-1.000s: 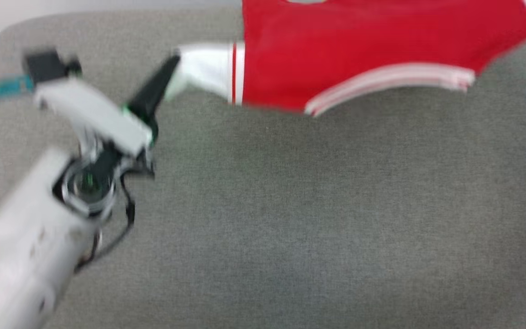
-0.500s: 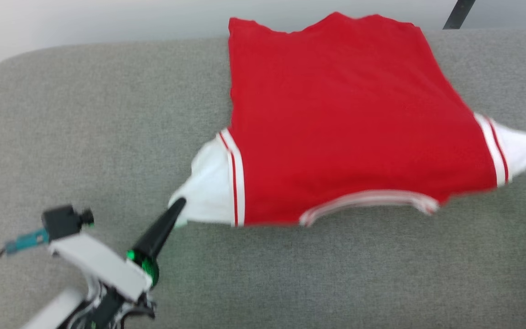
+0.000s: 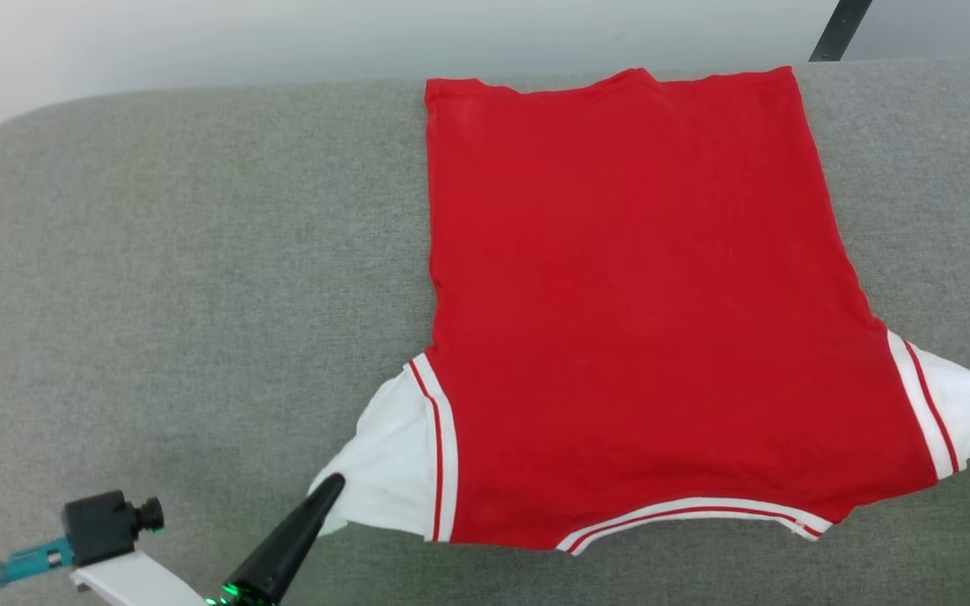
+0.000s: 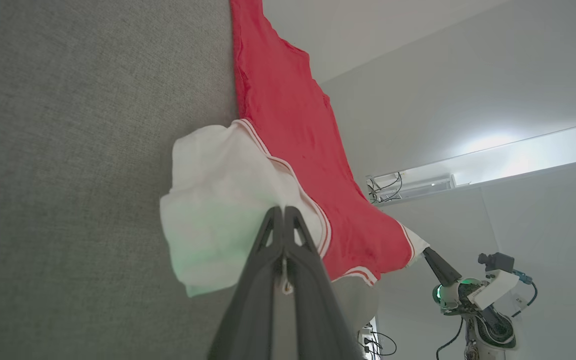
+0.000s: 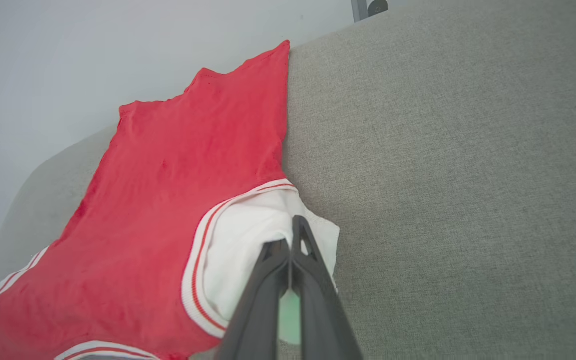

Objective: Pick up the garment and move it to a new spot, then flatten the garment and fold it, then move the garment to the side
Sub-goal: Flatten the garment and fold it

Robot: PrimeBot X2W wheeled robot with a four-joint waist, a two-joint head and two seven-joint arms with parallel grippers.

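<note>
The garment (image 3: 636,320) lies spread on the grey bench (image 3: 157,252), centre-right in the head view, hem at the top. The left fingers (image 3: 290,536) pinch its lower-left white sleeve (image 3: 384,471), and the right fingers (image 5: 313,285) pinch the sleeve at the right edge.

Head overhead, wrists close, low (garment (image 3: 636,295) shared)

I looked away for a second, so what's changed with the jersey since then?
The left claw and right claw, each shut on one white sleeve of the garment, drew it toward the robot; it now lies flatter on the grey surface. The head camera shifted too. Both grips stayed the same.
</note>
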